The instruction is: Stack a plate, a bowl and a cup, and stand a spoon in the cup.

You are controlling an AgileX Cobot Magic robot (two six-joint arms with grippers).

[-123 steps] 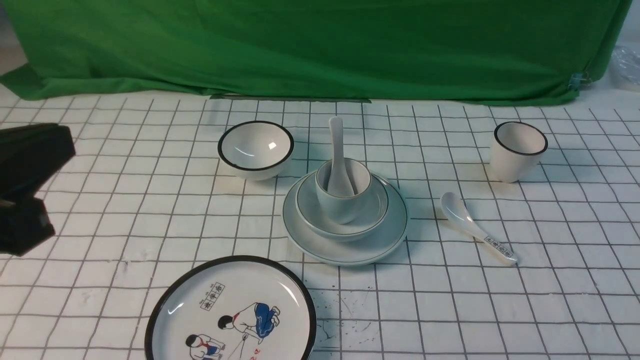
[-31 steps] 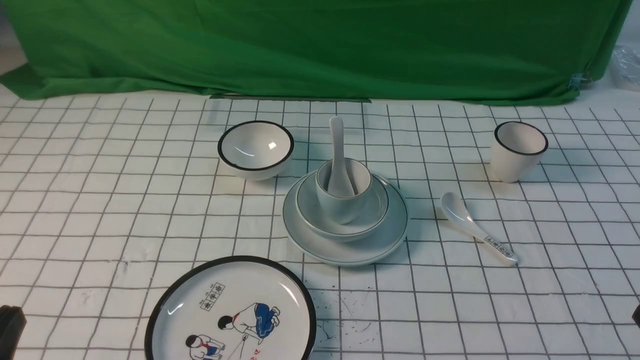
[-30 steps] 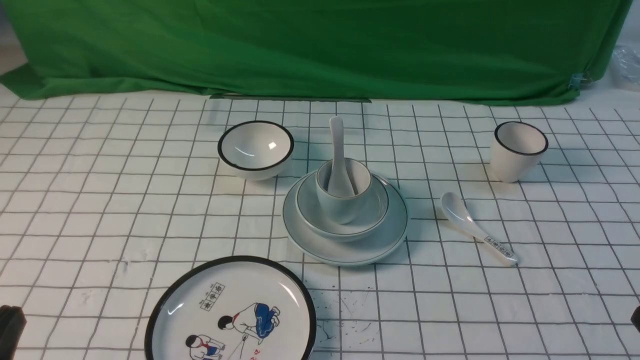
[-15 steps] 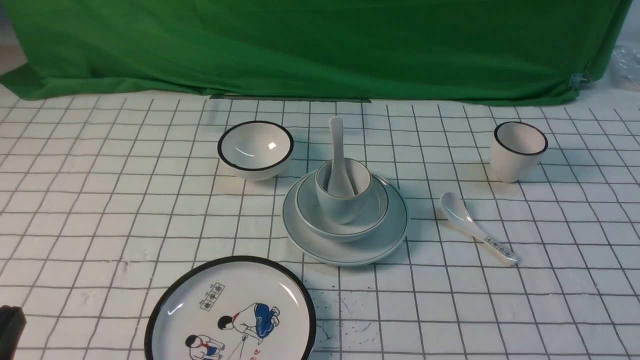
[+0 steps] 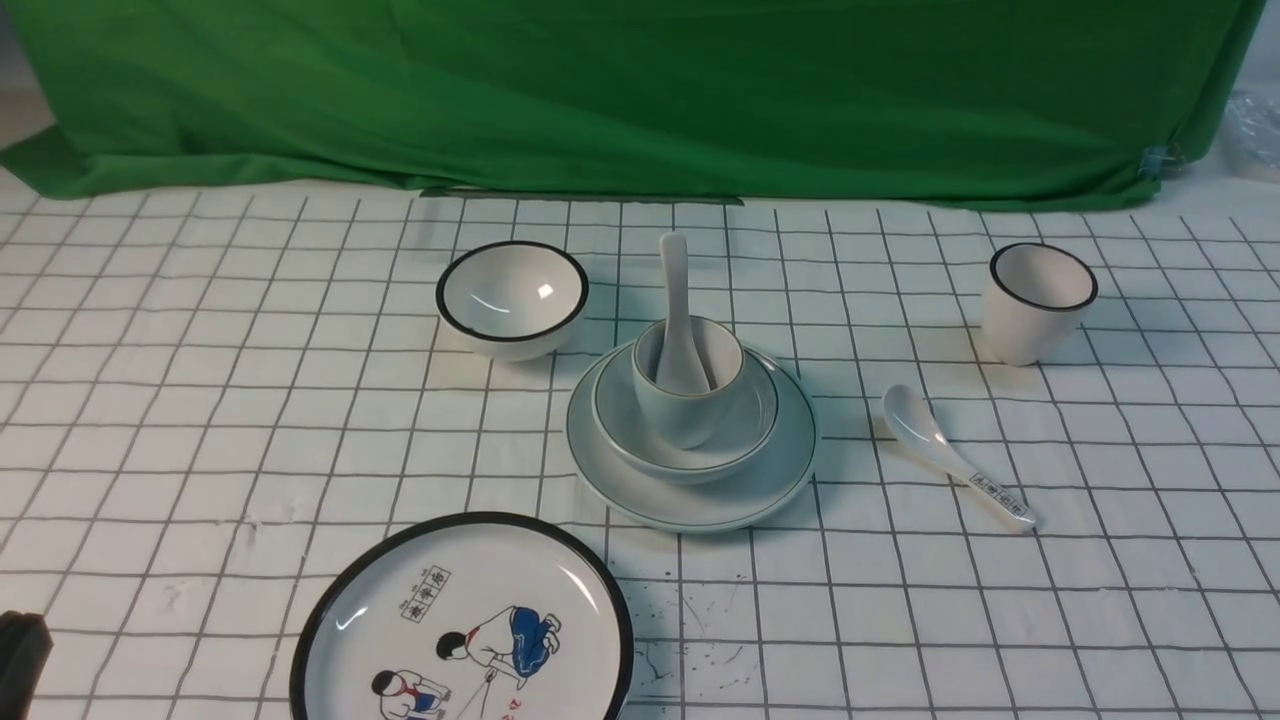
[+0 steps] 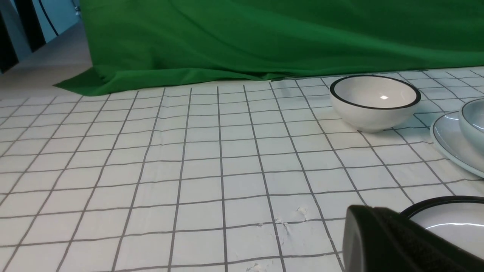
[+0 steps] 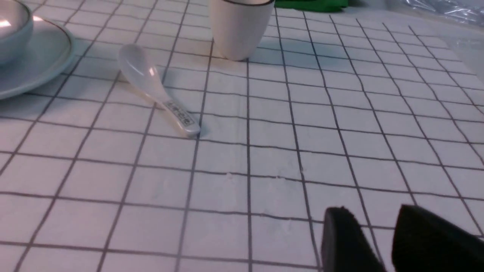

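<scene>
On our white gridded surface point(image 5: 350, 420), our shut, empty left tool point(image 6: 372, 211) and parted, empty right tool point(image 7: 365, 211) sit well apart from the upright glossy white ceramic spoon point(image 5: 676, 300).

We lose the near side of the cartoon plate point(image 5: 372, 545), ahead of the left gripper point(image 6: 372, 208), at the front view's edge. The bowl point(image 5: 685, 472) hides the middle of the plate point(image 5: 690, 520), inward from that gripper. The spoon's point(image 5: 677, 300) tip is hidden inside the cup point(image 5: 685, 415). Beyond the right gripper point(image 7: 368, 211), the black-rimmed cup point(image 7: 240, 30) is cut off in its wrist view.
</scene>
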